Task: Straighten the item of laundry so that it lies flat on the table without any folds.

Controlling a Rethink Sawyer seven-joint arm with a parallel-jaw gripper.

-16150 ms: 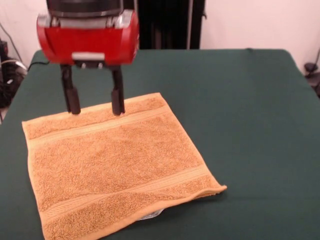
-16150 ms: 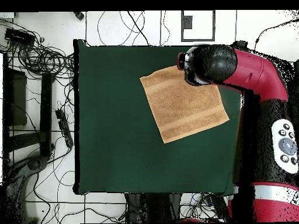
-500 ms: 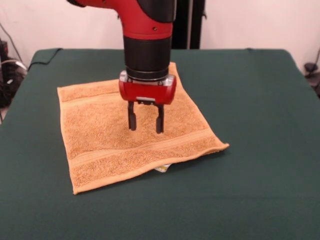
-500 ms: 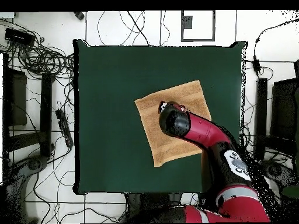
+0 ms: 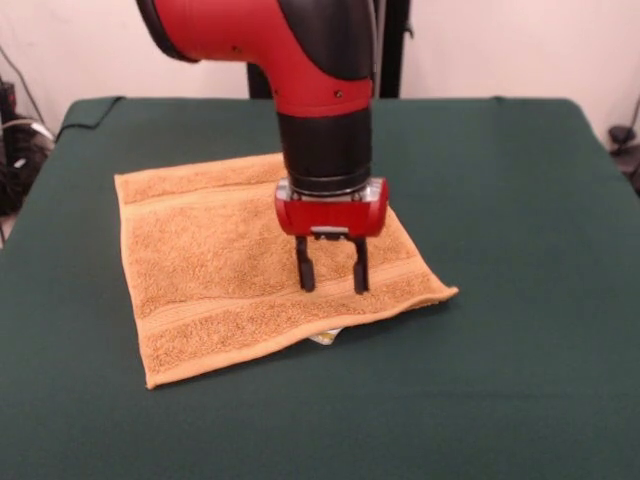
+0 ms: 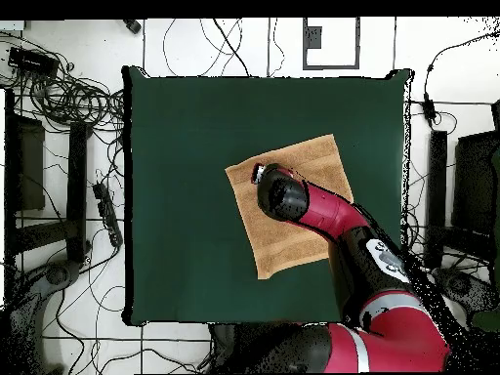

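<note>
The dark green desk (image 5: 520, 200) is ringed by clutter: tangled black cables (image 6: 68, 98) sprawl over the white floor at one side in the overhead view, and dark stands sit along both sides. On the desk itself lies only the orange-tan towel (image 5: 210, 270), spread out nearly flat, left of centre in the front view, with stripe bands near its far and near edges and a small white label (image 5: 324, 338) peeking from under the near edge. The red and black arm (image 5: 310, 90) comes down from above and hides the towel's far right part; from overhead it covers much of the cloth's middle (image 6: 293, 161). The tool (image 5: 331, 268) points straight down with its two dark fingers apart, tips at or just above the terry by the near stripe band, close to the right corner. Compared with half a second ago, the tool has shifted right and nearer the camera, from the towel's middle toward that near right corner; the towel lies as before.
</note>
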